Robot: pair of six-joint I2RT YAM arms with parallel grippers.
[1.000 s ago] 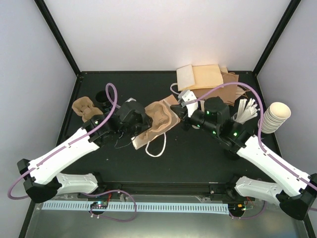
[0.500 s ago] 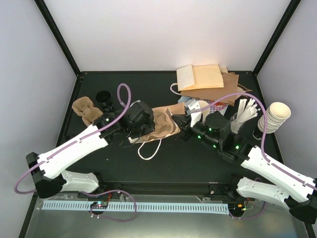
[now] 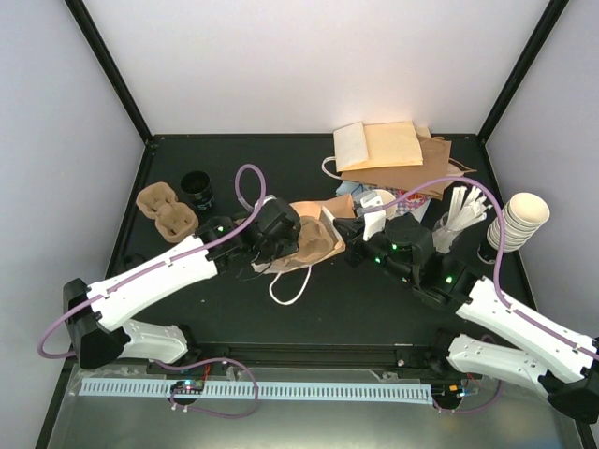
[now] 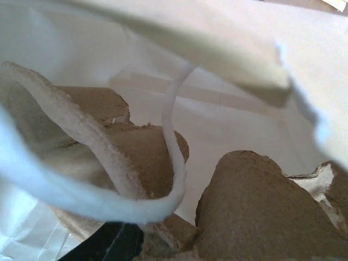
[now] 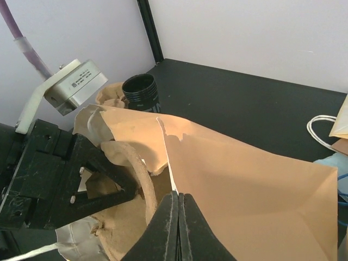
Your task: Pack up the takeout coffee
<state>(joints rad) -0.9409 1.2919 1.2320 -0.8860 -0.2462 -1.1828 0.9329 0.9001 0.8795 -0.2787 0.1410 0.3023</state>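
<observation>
A brown paper bag (image 3: 318,238) is held upright mid-table, mouth facing up. My right gripper (image 5: 178,194) is shut on the torn upper edge of that mouth (image 5: 163,136), holding it up. My left gripper (image 3: 292,236) reaches into the mouth, its black fingers (image 5: 106,176) closed across a brown pulp cup tray (image 5: 130,163). In the left wrist view the tray (image 4: 255,206) fills the foreground, with the bag's pale inner wall (image 4: 228,109) behind and white cord handle (image 4: 174,136) in front. The takeout coffee is not in view.
A second pulp tray (image 3: 167,210) and a black ribbed round piece (image 3: 197,189) sit at the left. Flat paper bags (image 3: 388,145) lie at the back. A stack of lidless cups (image 3: 519,220) and a holder of sticks (image 3: 460,210) stand at the right.
My left arm has moved right, carrying the tray deeper into the bag's mouth. The bag and its cord handle have shifted right with it. My right gripper has kept hold of the bag's edge.
</observation>
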